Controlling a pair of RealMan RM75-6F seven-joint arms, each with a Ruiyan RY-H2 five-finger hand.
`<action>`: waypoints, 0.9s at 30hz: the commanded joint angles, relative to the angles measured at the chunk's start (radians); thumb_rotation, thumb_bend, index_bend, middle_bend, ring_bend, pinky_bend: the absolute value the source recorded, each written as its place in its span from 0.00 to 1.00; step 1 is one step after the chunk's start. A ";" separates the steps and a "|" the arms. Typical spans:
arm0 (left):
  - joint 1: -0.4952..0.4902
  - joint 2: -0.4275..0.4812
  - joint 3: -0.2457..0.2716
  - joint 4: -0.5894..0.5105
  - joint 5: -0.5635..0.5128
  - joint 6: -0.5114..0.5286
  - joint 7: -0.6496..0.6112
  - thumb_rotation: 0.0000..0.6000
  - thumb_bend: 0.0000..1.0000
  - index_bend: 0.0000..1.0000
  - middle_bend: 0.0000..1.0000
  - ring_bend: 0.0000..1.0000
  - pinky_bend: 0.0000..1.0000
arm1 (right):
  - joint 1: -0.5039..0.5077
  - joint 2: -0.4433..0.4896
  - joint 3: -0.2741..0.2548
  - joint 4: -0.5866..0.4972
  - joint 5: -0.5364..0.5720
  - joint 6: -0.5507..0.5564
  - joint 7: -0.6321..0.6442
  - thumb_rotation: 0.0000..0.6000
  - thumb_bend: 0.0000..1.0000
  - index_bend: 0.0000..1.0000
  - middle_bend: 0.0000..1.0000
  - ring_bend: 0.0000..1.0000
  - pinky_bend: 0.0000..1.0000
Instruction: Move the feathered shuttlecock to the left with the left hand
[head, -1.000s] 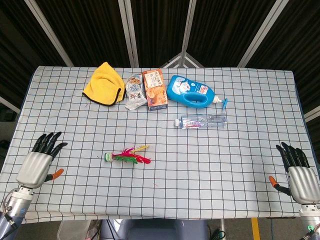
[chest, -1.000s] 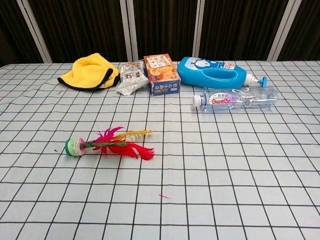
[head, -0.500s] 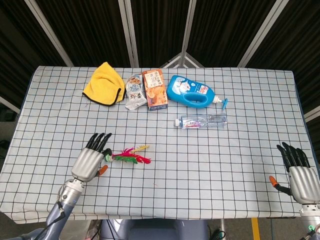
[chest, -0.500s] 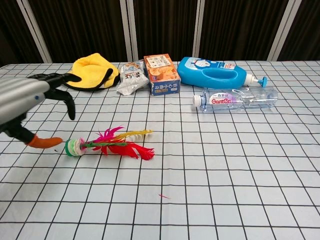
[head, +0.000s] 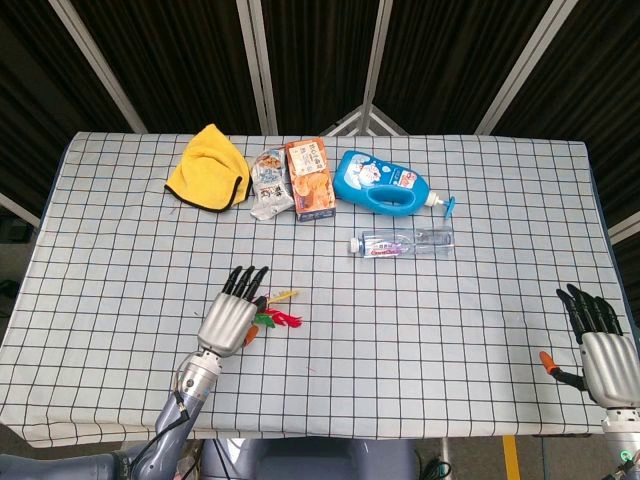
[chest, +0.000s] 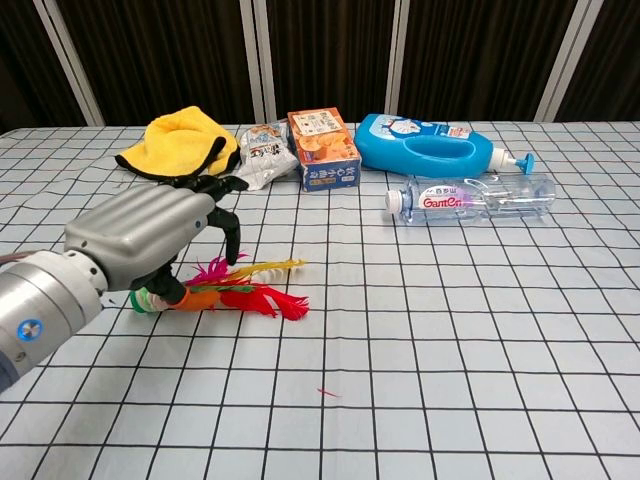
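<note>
- The left hand sits in the lower left-centre of the head view, directly over the base end of the shuttlecock; its fingers are partly bent, pointing toward the top of the frame.
- In the chest view the same hand leaves the green base showing, with the orange thumb lying along the stem; whether it actually grips the shuttlecock cannot be told.
- The shuttlecock lies flat on the checked tablecloth, its red, pink and yellow feathers sticking out to the right of the hand.
- The right hand is at the lower right edge of the head view, fingers spread and holding nothing.
- Along the upper middle of the table lie a yellow cloth, a crumpled snack bag, an orange box and a blue detergent bottle on its side.
- A clear water bottle lies just below the blue one.
</note>
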 joint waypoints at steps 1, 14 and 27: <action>-0.012 -0.033 -0.004 0.036 -0.011 0.009 0.002 1.00 0.40 0.48 0.02 0.00 0.00 | 0.000 0.001 0.000 -0.001 0.000 0.000 0.002 1.00 0.33 0.00 0.00 0.00 0.00; -0.025 -0.074 -0.006 0.112 -0.045 0.020 -0.043 1.00 0.48 0.51 0.03 0.00 0.00 | 0.001 0.002 -0.001 -0.003 0.000 -0.004 0.003 1.00 0.33 0.00 0.00 0.00 0.00; -0.032 -0.085 0.015 0.120 -0.050 0.030 -0.069 1.00 0.62 0.55 0.04 0.00 0.00 | 0.001 0.003 0.000 -0.004 0.002 -0.005 0.007 1.00 0.33 0.00 0.00 0.00 0.00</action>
